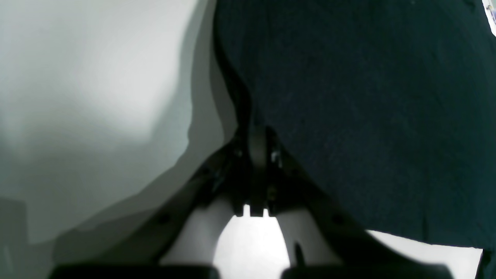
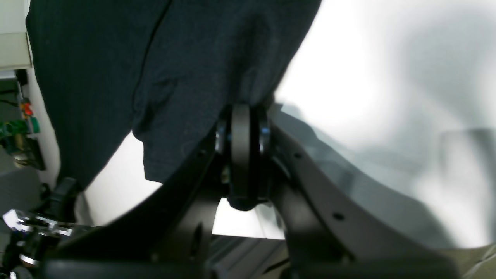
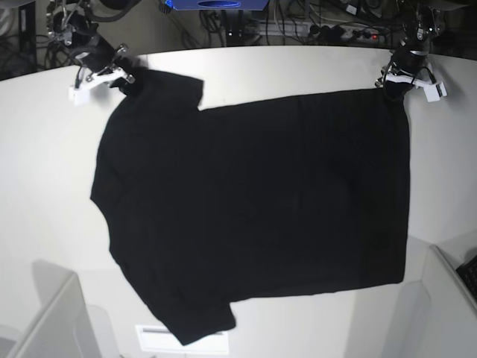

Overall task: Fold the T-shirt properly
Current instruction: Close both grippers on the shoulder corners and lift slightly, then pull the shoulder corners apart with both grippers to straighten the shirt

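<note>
One shirt (image 3: 253, 209), black and plain on the side showing, is spread out over the white bench (image 3: 45, 164) with its far edge held up, and covers most of the bench's middle. Its sleeves are toward the base view's left side and its hem toward the right.

Left tool (image 3: 395, 83): at the shirt's far hem corner, at the bench's far edge. In the left wrist view the jaws are together, with the shirt's edge (image 1: 368, 116) running into them; clamped on the shirt. Cloth fills the area to one side of the jaws and bare bench the other.

Right tool (image 3: 125, 73): at the shirt's far sleeve, also at the bench's far edge. In the right wrist view the jaws are together with a fold of the shirt (image 2: 186, 69) pinched between them; a little cloth pokes out below the jaws. The picture is blurred.

Both tools grip the shirt's far edge, well apart from each other, with the whole far edge between them.

Around the shirt: cables (image 3: 328, 26) and equipment lie beyond the bench's far edge. A pale panel (image 3: 45, 321) stands at each near corner, two in all. Nothing lies on the shirt.

Count: one shirt, two tools.
</note>
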Controlling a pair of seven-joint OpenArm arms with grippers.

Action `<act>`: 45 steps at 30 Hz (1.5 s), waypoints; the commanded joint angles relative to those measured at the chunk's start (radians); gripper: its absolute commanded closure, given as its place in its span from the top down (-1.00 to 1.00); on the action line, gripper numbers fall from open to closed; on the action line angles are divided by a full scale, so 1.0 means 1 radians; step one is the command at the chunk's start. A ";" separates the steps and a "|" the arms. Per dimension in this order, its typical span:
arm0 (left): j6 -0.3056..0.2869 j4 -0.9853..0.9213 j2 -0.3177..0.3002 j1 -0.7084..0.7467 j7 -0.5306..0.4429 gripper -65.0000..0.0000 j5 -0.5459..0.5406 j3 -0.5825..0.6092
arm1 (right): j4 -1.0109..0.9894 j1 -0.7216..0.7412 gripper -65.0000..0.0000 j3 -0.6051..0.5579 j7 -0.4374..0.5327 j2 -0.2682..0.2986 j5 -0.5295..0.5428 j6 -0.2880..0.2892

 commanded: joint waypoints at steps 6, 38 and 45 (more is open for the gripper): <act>0.007 0.011 -0.012 0.022 0.019 -1.00 0.011 -0.012 | 0.064 -0.021 -1.00 0.026 -0.024 0.009 -0.030 -0.028; -0.031 0.229 0.030 0.148 0.022 -1.00 0.252 -0.093 | 0.328 -0.173 -1.00 0.047 -0.030 0.000 -0.024 -0.030; -0.026 0.261 0.034 0.134 0.023 -1.00 0.245 -0.093 | 0.328 -0.052 -1.00 0.057 -0.175 0.000 -0.028 -0.031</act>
